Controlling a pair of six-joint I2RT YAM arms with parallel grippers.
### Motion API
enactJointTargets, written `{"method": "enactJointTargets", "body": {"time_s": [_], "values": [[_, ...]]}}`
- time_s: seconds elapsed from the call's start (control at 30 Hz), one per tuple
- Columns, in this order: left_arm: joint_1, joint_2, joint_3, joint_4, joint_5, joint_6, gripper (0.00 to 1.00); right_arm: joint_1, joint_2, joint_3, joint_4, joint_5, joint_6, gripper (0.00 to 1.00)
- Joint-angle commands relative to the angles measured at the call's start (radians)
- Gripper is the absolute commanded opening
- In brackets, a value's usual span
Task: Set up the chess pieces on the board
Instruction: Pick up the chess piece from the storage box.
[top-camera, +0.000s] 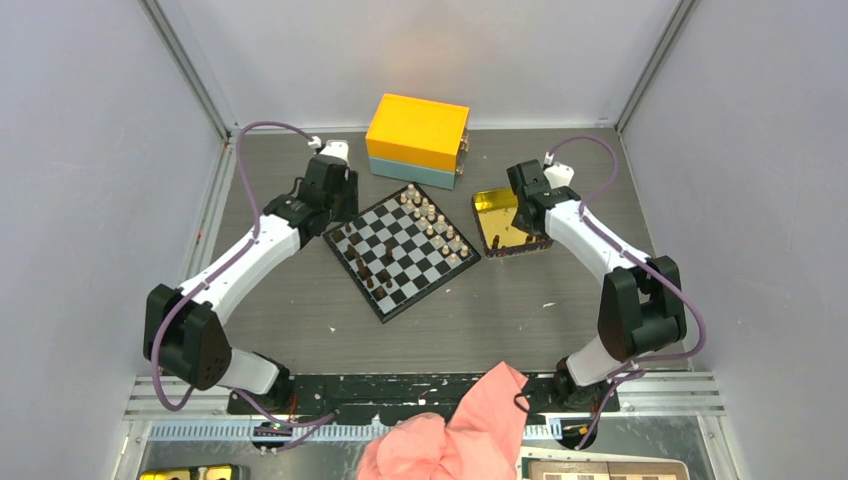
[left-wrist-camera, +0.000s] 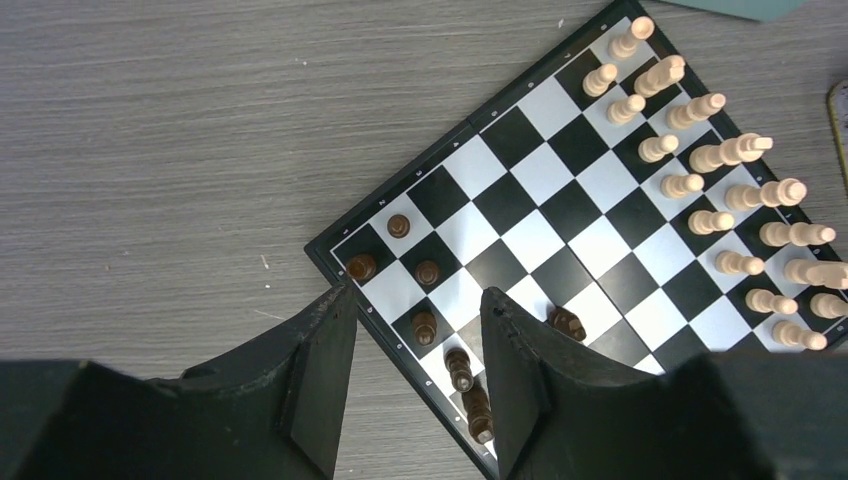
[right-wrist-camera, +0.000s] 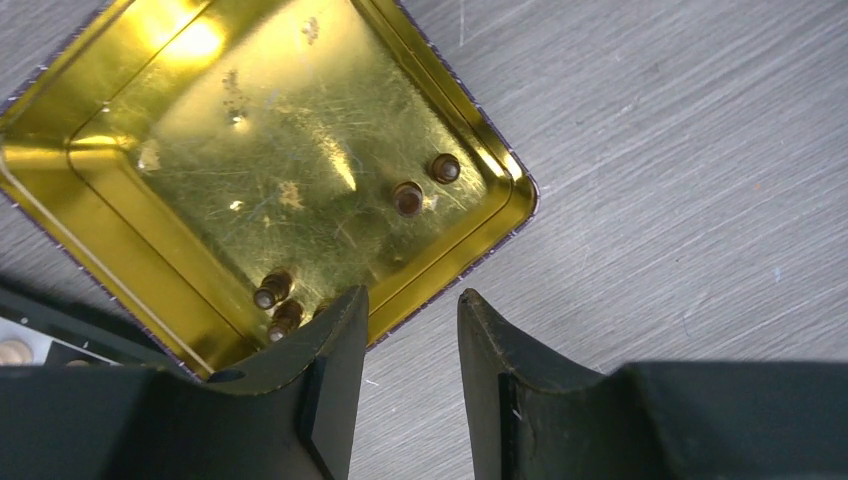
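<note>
On your left, the left gripper (left-wrist-camera: 418, 300) hangs with its jaws apart and nothing between them, above the corner of the board (left-wrist-camera: 535, 240) where a handful of dark chessmen (left-wrist-camera: 425, 327) stand. Across the board, the light chessmen (left-wrist-camera: 742, 150) line the opposite edge in two rows. On your right, the right gripper (right-wrist-camera: 412, 295) hovers, jaws parted and empty, over the rim of the gold tin (right-wrist-camera: 300, 130), which lies just beside the board and holds a few loose dark pieces (right-wrist-camera: 407, 197).

Board (left-wrist-camera: 520, 200) carries sixteen light chessmen (left-wrist-camera: 682, 184), about ten dark chessmen (left-wrist-camera: 427, 272).
</note>
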Motion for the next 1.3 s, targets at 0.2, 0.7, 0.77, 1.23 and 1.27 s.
{"method": "enactJointTargets", "body": {"time_s": [0.2, 0.7, 0.77, 1.23, 1.27], "values": [[-0.013, -0.078, 0.013, 0.010, -0.008, 0.002, 0.50, -0.046, 0.008, -0.016, 0.034, -0.040, 0.061, 0.44], [-0.015, -0.069, 0.001, 0.021, -0.008, 0.025, 0.49, -0.083, 0.151, 0.043, 0.091, -0.074, 0.036, 0.44], [-0.015, -0.067, -0.001, 0.025, -0.008, 0.025, 0.49, -0.086, 0.162, 0.046, 0.095, -0.078, 0.036, 0.44], [-0.015, -0.057, -0.012, 0.029, -0.011, 0.033, 0.48, -0.100, 0.216, 0.065, 0.116, -0.081, 0.038, 0.43], [-0.015, -0.057, -0.012, 0.029, -0.011, 0.033, 0.48, -0.100, 0.218, 0.066, 0.116, -0.080, 0.038, 0.43]]}}
